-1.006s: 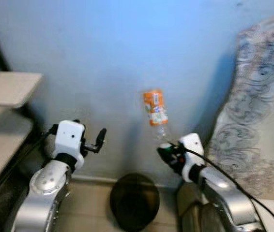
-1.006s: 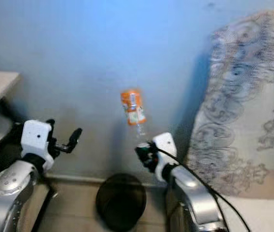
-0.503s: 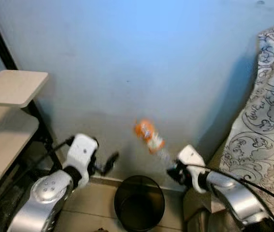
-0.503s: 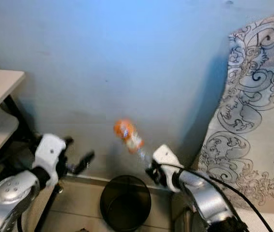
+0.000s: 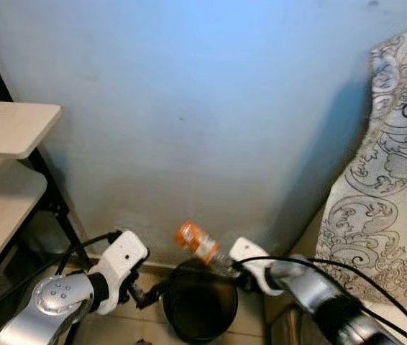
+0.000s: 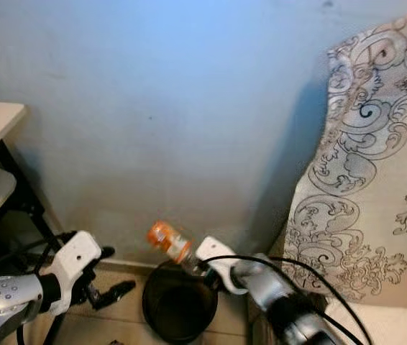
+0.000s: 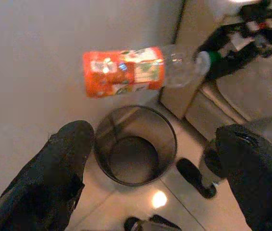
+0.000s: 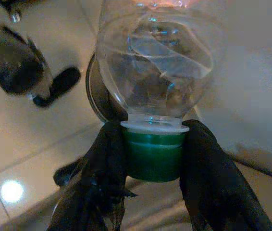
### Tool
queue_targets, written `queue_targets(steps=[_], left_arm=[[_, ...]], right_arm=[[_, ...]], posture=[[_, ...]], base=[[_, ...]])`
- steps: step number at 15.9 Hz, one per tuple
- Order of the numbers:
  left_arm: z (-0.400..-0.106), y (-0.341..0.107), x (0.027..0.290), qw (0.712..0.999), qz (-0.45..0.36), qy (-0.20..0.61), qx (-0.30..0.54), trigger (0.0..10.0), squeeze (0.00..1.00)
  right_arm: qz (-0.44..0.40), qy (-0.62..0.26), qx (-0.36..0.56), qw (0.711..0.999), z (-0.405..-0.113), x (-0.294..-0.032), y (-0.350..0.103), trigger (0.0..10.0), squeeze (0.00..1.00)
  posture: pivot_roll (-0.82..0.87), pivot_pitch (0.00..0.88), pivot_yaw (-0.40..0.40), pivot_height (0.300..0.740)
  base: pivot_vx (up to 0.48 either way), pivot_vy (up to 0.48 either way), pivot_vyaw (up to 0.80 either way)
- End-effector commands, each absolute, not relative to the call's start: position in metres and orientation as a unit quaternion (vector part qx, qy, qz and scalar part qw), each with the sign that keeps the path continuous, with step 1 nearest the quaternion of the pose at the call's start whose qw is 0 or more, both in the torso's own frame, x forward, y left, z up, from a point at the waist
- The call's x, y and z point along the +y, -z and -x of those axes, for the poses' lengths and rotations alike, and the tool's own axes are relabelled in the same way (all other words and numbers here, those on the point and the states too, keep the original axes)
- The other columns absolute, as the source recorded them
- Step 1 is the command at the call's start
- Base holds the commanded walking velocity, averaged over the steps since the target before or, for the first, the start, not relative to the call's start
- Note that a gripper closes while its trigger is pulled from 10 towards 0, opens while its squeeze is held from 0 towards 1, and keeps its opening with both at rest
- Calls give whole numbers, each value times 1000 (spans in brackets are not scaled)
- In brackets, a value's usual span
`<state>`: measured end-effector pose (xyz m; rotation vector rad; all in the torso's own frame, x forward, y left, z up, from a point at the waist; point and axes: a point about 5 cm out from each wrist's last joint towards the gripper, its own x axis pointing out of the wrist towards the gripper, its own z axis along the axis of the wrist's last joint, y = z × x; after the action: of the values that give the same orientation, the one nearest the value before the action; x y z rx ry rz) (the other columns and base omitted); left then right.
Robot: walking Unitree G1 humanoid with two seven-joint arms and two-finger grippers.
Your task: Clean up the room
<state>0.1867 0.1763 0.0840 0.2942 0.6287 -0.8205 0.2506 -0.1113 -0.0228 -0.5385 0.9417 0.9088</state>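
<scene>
Above the bin's (image 5: 200,305) rim, right gripper (image 8: 150,159) pinches the bottle's (image 7: 126,71) cap; left gripper (image 7: 150,192) gapes wide.

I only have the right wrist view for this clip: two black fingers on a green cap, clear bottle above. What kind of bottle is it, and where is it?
Observer: The bottle has an orange label and is empty; the right gripper holds it by the cap.
Operator: Is there a bin?
Observer: Yes, a round dark bin stands on the floor against the blue wall, and the bottle hangs tilted above its rim.
Operator: And the other arm?
Observer: The left gripper is open, low beside the bin, holding nothing.
</scene>
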Motion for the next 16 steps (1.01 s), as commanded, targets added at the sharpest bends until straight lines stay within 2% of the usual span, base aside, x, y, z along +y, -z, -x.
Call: queue_targets(steps=[1, 8, 9, 10, 11, 12, 16], left_arm=[[-186, -86, 175, 853, -143, 402, 301, 10000, 0], [-175, -87, 171, 839, -141, 421, 316, 10000, 0], [-175, -87, 171, 838, -141, 421, 316, 10000, 0], [-175, -87, 172, 837, -141, 422, 317, 10000, 0], [-176, -87, 172, 837, -142, 422, 317, 10000, 0], [-177, -87, 172, 837, -143, 423, 318, 10000, 0], [-177, -87, 173, 836, -144, 423, 318, 10000, 0]], right_arm=[[269, -406, 437, 756, -253, -115, 26, 10000, 0], [317, -387, 465, 731, -248, -102, 42, 10000, 0], [321, -387, 464, 729, -248, -102, 42, 10000, 35], [317, -387, 463, 731, -247, -100, 42, 10000, 149], [316, -387, 461, 733, -248, -99, 42, 10000, 647], [313, -387, 460, 736, -248, -97, 42, 10000, 1000], [300, -387, 458, 742, -249, -94, 42, 10000, 1000]], posture=[[52, 0, -70, 740], [53, 33, -74, 740], [52, 38, -72, 740], [52, 38, -69, 740], [52, 37, -67, 740], [52, 36, -65, 740], [55, 33, -63, 740]], base=[[0, 0, 0], [0, 0, 0], [0, 0, 0], [0, 0, 0], [0, 0, 0], [0, 0, 0], [0, 0, 0]])
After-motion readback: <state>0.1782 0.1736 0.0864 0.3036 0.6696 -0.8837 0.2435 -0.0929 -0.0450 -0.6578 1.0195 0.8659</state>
